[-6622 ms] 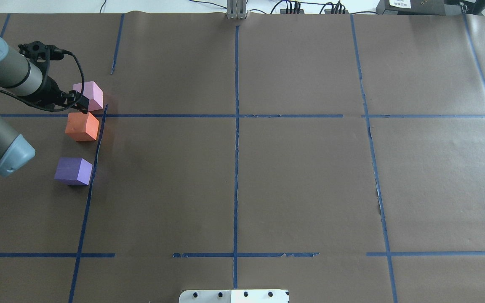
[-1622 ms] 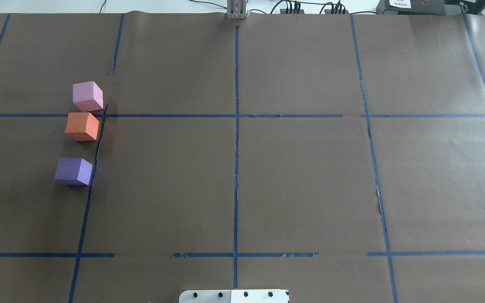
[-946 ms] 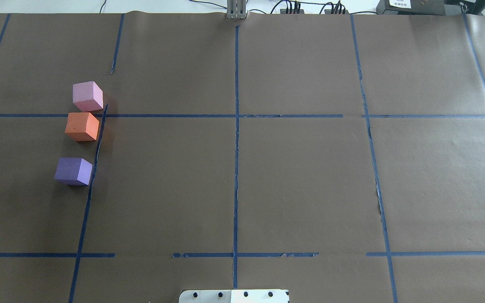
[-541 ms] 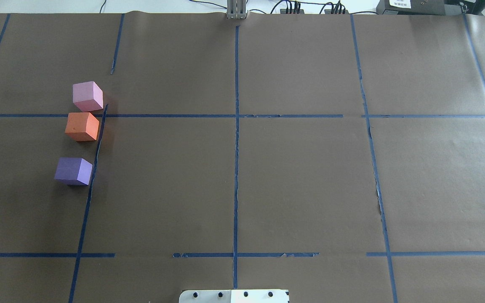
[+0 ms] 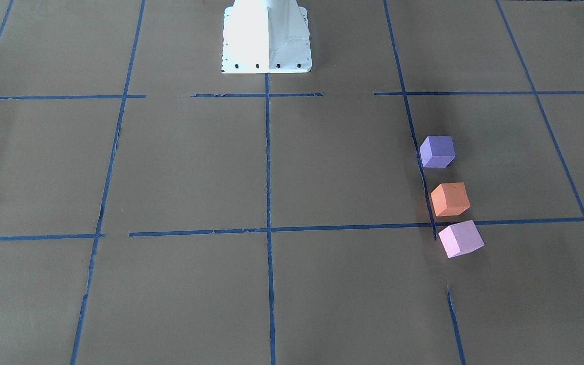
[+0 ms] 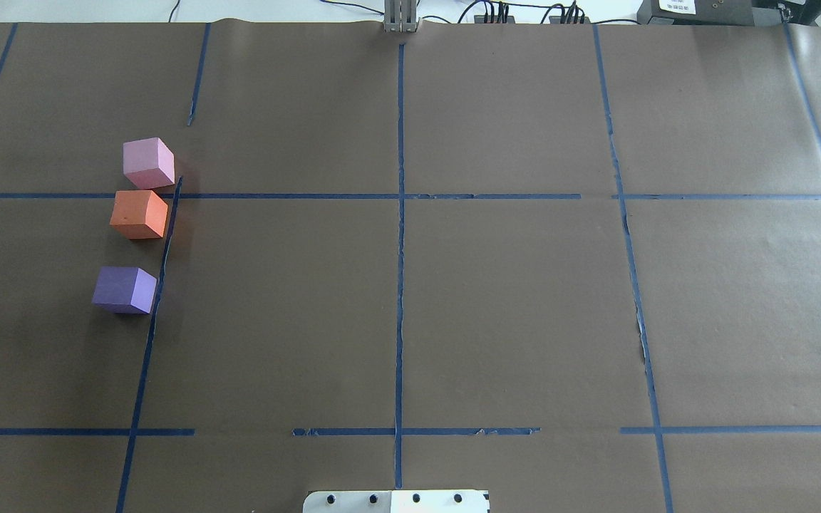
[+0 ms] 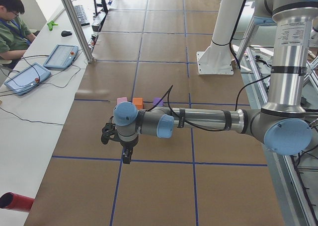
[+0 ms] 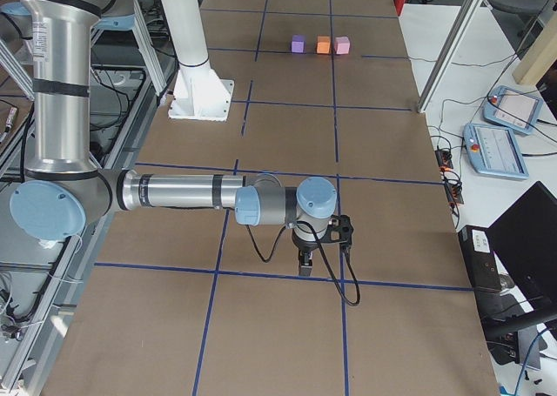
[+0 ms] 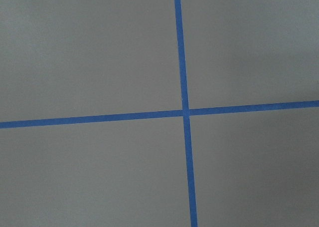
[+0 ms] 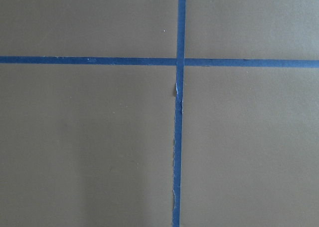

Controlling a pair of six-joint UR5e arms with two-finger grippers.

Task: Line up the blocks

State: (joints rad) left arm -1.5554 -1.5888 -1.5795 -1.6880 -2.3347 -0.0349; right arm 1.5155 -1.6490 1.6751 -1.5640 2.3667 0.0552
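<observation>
Brown paper table top (image 6: 510,299), cut into big squares by blue tape lines (image 6: 400,285). Over on the robot's left side, three small soft blocks in a row: pale pink foam cube (image 6: 148,163) farthest from the robot, orange foam cube (image 6: 139,214) in the middle, dark purple foam cube (image 6: 124,289) nearest. All sitting flat, tucked along one tape line, maybe used like a ruler to keep the row straight. Pink and orange just beside each other; too close to tell if touching. Purple a bit apart, with a gap. Each turned a little its own way. Looks like a line already; seems done or almost done, with maybe a small nudge left for the purple one.

Farther out, left gripper (image 7: 126,156) hanging over a tape cross, well apart from the blocks, pointing down. Right gripper (image 8: 304,264) doing the same at the other end of the table. Parked out of the way, likely so as not to bump the row. Seen only from the side, so cannot tell if wide or narrow. No block in either. White robot base (image 5: 266,38) at the table's edge.
</observation>
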